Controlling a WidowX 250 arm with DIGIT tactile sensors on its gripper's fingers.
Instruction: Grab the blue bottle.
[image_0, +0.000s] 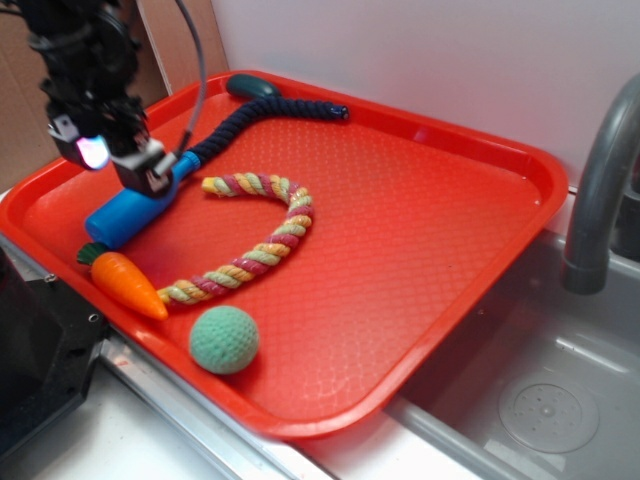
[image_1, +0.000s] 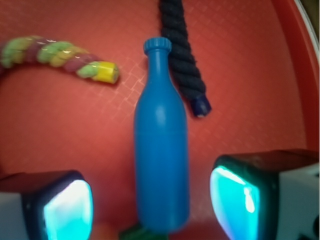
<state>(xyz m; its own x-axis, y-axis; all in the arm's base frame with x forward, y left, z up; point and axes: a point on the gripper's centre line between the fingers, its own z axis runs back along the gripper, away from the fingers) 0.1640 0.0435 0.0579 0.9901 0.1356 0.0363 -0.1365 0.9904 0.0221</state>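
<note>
The blue bottle (image_1: 161, 150) lies flat on the red tray (image_0: 420, 200), neck toward 12 o'clock in the wrist view. The gripper (image_1: 150, 207) straddles its body with the fingers (image_1: 65, 210) apart, one at 9 o'clock and one at 3 o'clock, neither touching it. This alignment across the bottle's width appears chosen for a side pinch. The navy rope (image_1: 182, 55) lies just beside the neck at 1 o'clock; the orange carrot (image_0: 128, 283) sits near the base, limiting clearance.

Black arm, grey cable — claw (image_1: 151, 210) with glowing cyan pads (image_1: 67, 212).
</note>
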